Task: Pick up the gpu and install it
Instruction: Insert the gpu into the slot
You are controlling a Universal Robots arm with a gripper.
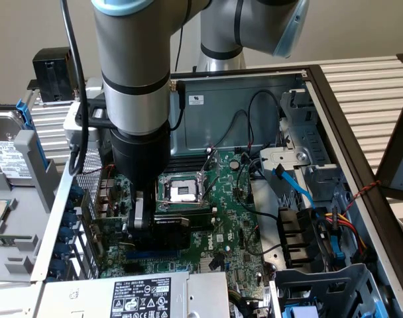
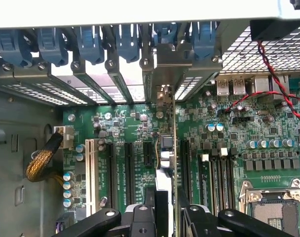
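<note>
Gpu upright over motherboard (bracket toward rear slots), CPU socket at its twelve o'clock, exterior view. Gripper part-closed, clamping it.

So the big grey metal robot arm is pointing pretty much straight down, with its round black wrist section vertical right below the grey part. The black two-finger gripper hangs low at the end, its fingers pinched from both sides onto the gpu, a small green circuit card held upright, edge-on.
</note>
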